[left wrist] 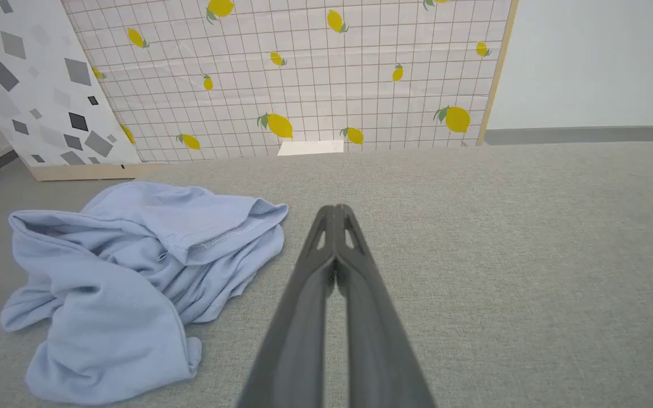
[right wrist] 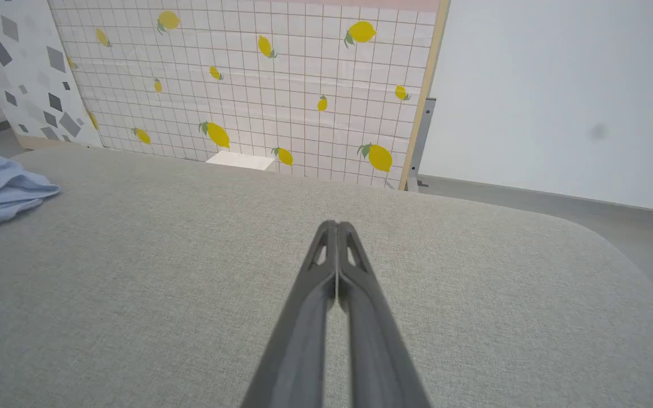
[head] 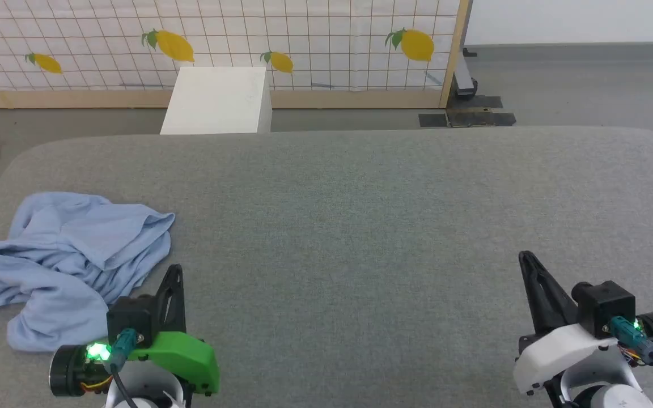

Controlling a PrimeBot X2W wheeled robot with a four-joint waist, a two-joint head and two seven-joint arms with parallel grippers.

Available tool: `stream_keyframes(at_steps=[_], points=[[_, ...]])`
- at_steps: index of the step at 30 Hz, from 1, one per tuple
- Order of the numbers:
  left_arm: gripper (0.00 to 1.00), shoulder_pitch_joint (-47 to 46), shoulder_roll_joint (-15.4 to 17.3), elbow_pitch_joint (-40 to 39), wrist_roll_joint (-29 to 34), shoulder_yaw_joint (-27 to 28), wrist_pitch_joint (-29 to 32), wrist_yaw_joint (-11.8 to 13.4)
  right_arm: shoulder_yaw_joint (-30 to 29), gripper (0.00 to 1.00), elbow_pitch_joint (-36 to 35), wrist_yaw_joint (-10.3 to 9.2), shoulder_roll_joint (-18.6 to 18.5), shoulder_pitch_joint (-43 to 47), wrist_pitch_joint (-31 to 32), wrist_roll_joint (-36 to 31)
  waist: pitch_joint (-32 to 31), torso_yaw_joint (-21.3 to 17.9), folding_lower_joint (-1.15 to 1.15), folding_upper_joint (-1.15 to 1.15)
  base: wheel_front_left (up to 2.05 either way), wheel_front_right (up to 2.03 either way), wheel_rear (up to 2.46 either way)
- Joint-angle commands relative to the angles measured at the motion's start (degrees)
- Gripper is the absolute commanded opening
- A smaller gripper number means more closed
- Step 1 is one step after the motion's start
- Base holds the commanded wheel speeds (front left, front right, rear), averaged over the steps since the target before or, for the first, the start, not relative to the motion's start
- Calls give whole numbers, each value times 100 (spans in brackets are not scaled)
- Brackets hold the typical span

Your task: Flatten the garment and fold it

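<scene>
A light blue polo shirt [head: 71,266] lies in a soft, crumpled heap at about nine o'clock on the big grey padded top [head: 360,215], close to its left edge. The shirt looks like thin cotton, all bumps and folds, with a stitched hem showing on one flap. The grey top is covered in rough woven cloth and has round corners.

The left gripper [head: 176,270] sits at seven o'clock, just beside the shirt's near side. Its two long dark fingers are pressed tight together with nothing between them. They look hard and smooth, narrow to a point, and have small slots near the tips. The right gripper [head: 525,258] is at five o'clock, well apart from the shirt. Its fingers are also squeezed together and empty.

Past the far edge, at eleven o'clock, a plain white box [head: 216,102] with flat sides stands before a wood-framed screen [head: 326,51] printed with squares and yellow lemons.
</scene>
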Motion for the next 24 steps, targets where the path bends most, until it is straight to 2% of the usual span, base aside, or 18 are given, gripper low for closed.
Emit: stream_keyframes(at_steps=[1, 22, 23, 24], points=[[0, -102, -33, 18, 59, 20, 7, -47, 10, 0, 12, -10, 11, -96, 1, 4, 0, 0, 0, 0, 0, 0, 0], [0, 0, 0, 0, -1, 0, 0, 0, 1, 0, 0, 0, 0, 0, 0, 1, 0, 0, 0, 0, 0, 0, 0], [100, 5, 1, -2, -3, -5, -2, 2, -1, 100, 0, 0, 0, 2, -1, 1, 0, 0, 0, 0, 0, 0, 0], [100, 10, 1, -2, -4, -12, -3, 3, -4, 100, 1, 0, 0, 4, -2, 2, 0, 0, 0, 0, 0, 0, 0]])
